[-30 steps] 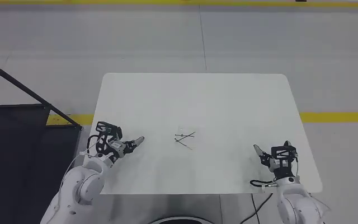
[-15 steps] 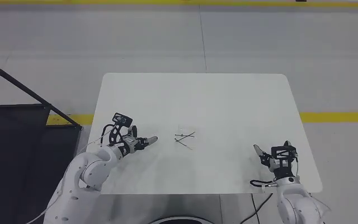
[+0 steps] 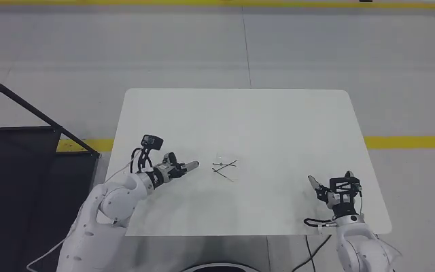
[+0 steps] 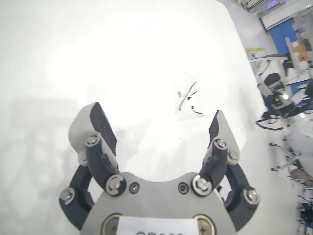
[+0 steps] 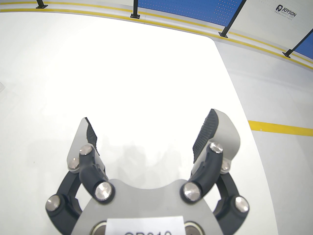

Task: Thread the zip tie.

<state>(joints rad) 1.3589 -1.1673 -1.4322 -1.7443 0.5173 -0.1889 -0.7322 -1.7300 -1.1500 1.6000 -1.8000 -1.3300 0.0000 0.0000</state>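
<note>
The white table (image 3: 285,115) carries the work. Over the last second the left gripper (image 4: 156,123) has travelled from the near-left edge rightward and now hangs just left of the zip ties, jaws wide apart and empty. The right gripper (image 5: 149,128) has stayed at the near-right corner, also spread and empty. The zip ties (image 3: 224,168), thin dark crossed strips, lie untouched mid-table. A pick-up looks close, but threading has not begun.

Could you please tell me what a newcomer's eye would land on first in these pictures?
A tangle of thin black zip ties lies near the middle of the white table. The left gripper hangs open short of them, pointed their way, while the right gripper sits open by the table's near right corner.
</note>
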